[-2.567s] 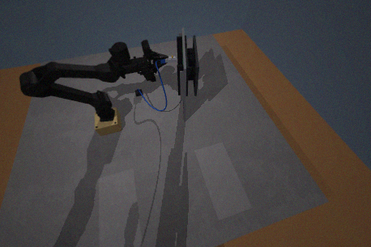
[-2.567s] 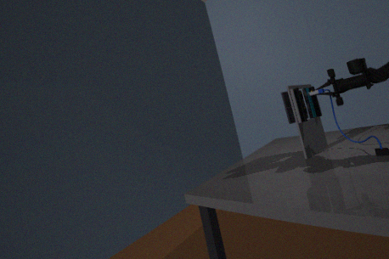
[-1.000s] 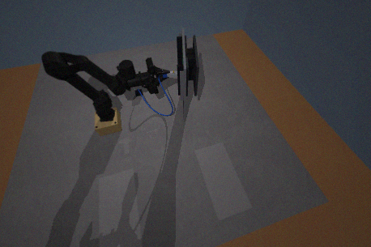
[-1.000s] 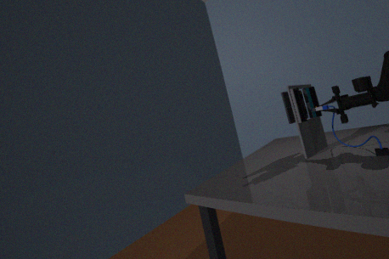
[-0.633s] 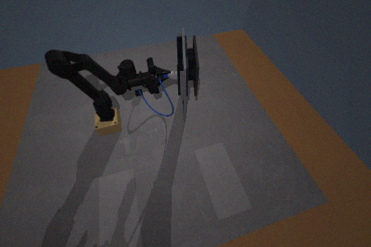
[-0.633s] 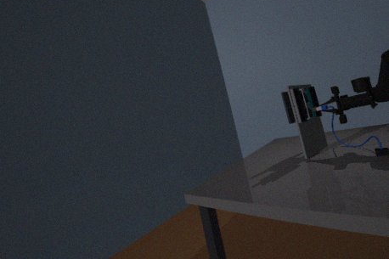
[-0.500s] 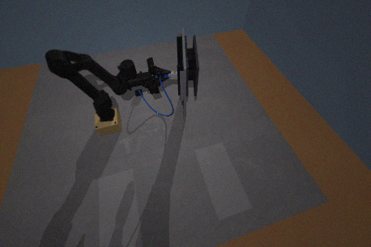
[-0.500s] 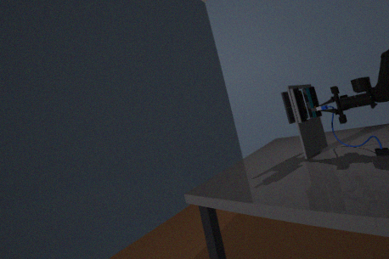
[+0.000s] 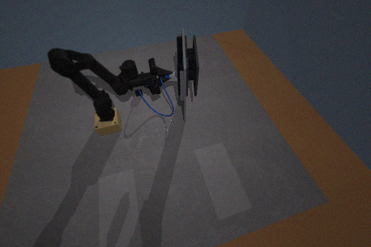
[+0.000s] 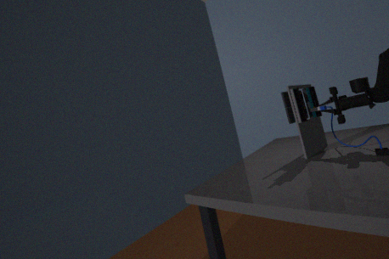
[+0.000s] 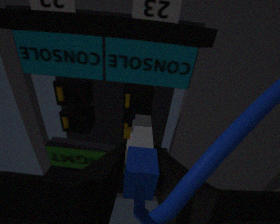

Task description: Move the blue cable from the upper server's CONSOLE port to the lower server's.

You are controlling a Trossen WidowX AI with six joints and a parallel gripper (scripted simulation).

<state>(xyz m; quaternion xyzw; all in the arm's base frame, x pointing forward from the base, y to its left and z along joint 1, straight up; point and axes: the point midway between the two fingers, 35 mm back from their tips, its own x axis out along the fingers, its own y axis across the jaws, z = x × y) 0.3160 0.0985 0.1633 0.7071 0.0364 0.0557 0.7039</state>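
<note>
Walled in dull blue-grey [image 9: 121, 5] [image 10: 106, 115], with a grey worktop [image 9: 275, 159] [image 10: 263, 171] below and a thin upright panel [image 9: 185, 108] [image 10: 313, 137] standing on it. Closed narrow on the blue-and-white plug [image 9: 167, 77] [image 10: 323, 108] [image 11: 142, 167]: so stands the end effector [image 9: 172, 74] [image 10: 327, 106] [image 11: 139, 148], just before the port bank on the panel's face. Seen from the wrist, pale nose toward the right-hand column of black sockets [image 11: 140, 102], under an inverted CONSOLE label [image 11: 147, 62]; impossible to tell whether seated, but the server faced is the one tagged 23.

Likely to handle as light, small and rigid, probably smooth plastic, with a springy tab and narrow contacts easily harmed by a crooked push. Best taken by the sides of the body, square behind the nose, never by the blue cable [image 9: 166, 115] [image 10: 352, 146] [image 11: 226, 140]. Softer and bendy, looping away from the rear, so apt to tug the nose askew. For insertion, keep level and in line, press gently until clicked in, then let go.
</note>
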